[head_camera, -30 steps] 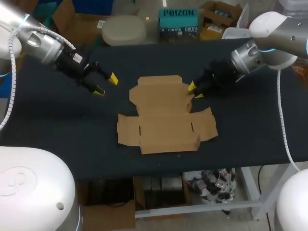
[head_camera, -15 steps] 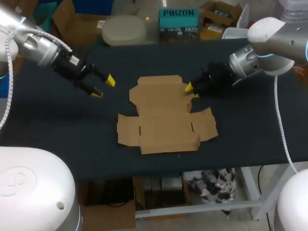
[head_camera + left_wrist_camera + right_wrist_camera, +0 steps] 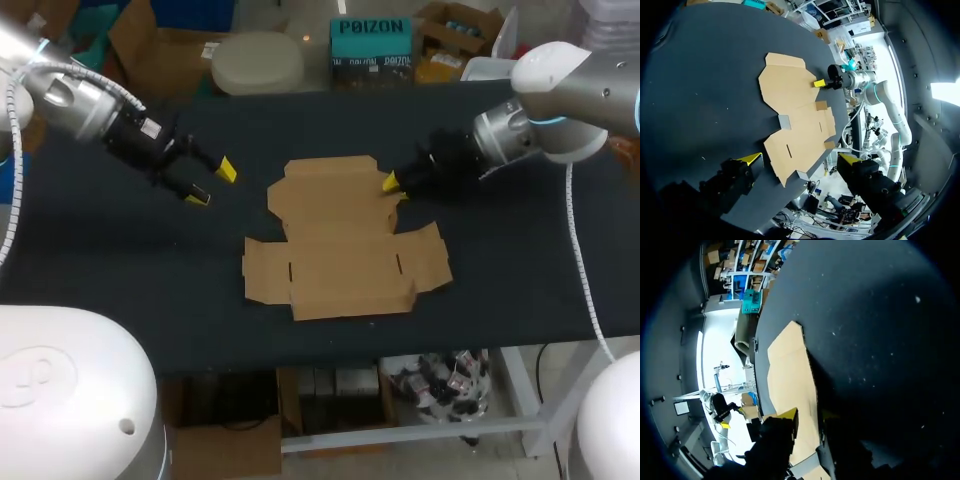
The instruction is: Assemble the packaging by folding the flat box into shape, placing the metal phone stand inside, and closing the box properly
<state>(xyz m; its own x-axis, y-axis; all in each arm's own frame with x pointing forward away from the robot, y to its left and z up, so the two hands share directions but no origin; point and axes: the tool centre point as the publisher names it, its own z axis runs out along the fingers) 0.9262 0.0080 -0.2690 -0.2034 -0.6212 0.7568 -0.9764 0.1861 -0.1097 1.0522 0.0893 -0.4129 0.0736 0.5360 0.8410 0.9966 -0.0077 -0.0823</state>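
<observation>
**Flat box [image 3: 340, 235] lying unfolded mid-surface [image 3: 520, 260], first fold not yet made.**
The right tool [image 3: 393, 186], narrowly parted, sits at the far panel's right edge. The left tool [image 3: 212, 184], wide open and holding nothing, hangs well to the left. A clean fold probably needs one tool pinning the base. Only the right wrist view shows the edge lying between the two tips. The head view shows both tips.

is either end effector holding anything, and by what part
Left end effector: nothing. Right end effector is at the flat box's far-right edge; grip cannot be told.
</observation>
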